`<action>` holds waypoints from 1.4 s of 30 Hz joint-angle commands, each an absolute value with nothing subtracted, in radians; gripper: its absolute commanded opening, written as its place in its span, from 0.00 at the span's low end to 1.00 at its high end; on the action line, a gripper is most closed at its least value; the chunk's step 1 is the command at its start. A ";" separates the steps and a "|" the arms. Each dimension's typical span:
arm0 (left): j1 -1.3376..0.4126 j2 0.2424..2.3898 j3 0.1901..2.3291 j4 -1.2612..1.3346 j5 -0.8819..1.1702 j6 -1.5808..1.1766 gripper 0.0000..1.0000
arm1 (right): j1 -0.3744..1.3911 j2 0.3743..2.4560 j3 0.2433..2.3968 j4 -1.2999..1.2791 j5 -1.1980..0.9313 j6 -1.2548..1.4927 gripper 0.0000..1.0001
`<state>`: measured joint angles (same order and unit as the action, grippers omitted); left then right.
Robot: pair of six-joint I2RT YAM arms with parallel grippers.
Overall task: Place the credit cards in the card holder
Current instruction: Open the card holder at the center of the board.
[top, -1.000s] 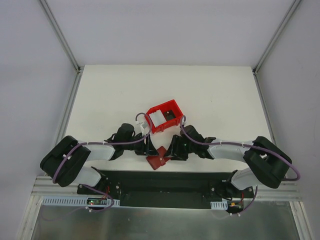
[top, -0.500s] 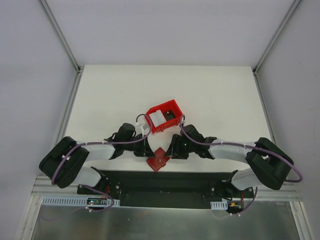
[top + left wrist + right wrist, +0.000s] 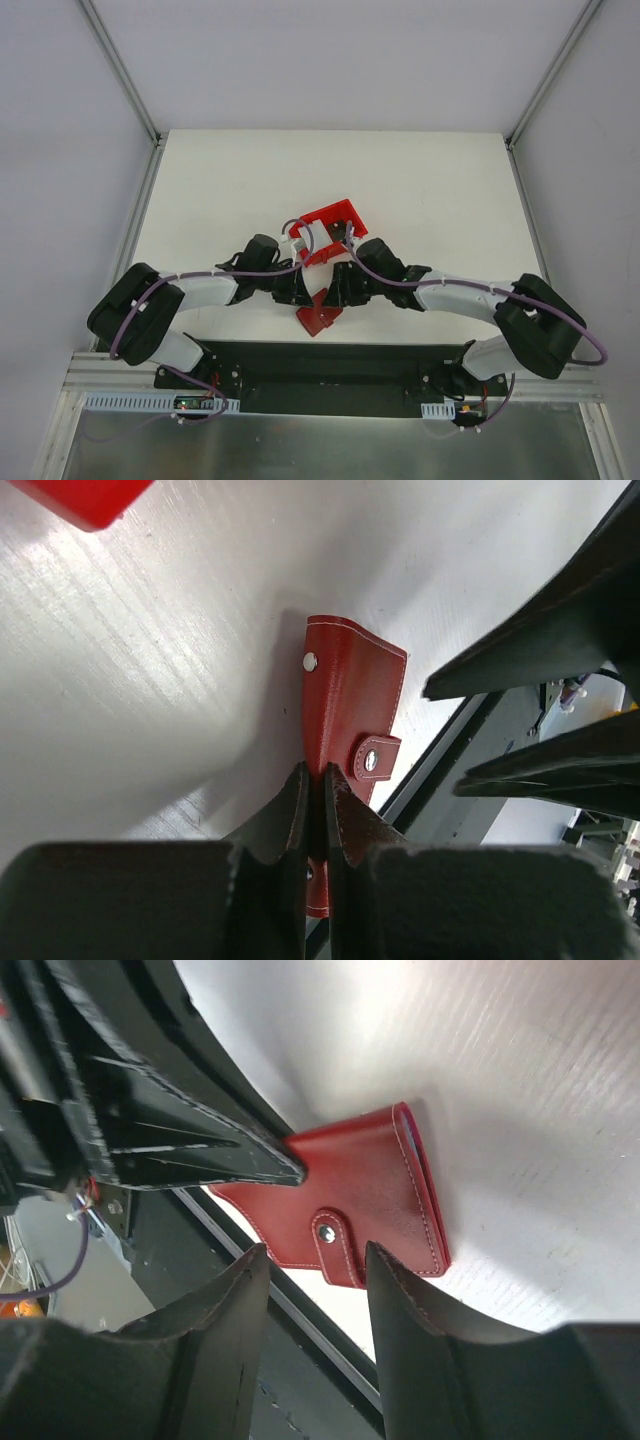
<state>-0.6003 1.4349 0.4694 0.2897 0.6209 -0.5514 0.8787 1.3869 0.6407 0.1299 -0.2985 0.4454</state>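
Dark-red card holder (image 3: 355, 695), edge in clenched left jaws, snap tab (image 3: 335, 1245) just beyond released right jaws.

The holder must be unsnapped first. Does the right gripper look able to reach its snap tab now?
Probably yes: the right gripper is open, the snap tab bare just ahead of it; the left gripper pinches the card holder elsewhere.

**Bright, even light from above; the close views go soft at the near edge.**
From overhead the matte white table (image 3: 420, 180) is evenly lit, with faint shadows beneath the arms. In both wrist views its surface shows streaky glare. There the small dark-red stitched leather card holder (image 3: 350, 705) throws a soft grey shadow, and the left gripper (image 3: 316, 780) and right gripper (image 3: 316, 1252) loom black and blurred.
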 commanded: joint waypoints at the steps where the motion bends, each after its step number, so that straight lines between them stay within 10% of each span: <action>1: -0.589 1.454 0.505 0.271 0.627 -0.488 0.00 | 0.879 1.456 0.644 0.219 -0.389 0.402 0.46; 17: -0.589 1.490 0.525 0.279 0.624 -0.488 0.00 | 0.888 1.543 0.581 0.291 -0.477 0.413 0.41; 26: -0.581 1.482 0.505 0.299 0.542 -0.574 0.00 | 0.930 1.608 0.601 0.406 -0.606 0.440 0.27; 30: -0.578 1.473 0.491 0.288 0.491 -0.607 0.00 | 0.943 1.597 0.598 0.417 -0.609 0.419 0.01; 42: -0.542 1.448 0.469 0.235 0.342 -0.693 0.00 | 0.973 1.560 0.565 0.368 -0.735 0.308 0.01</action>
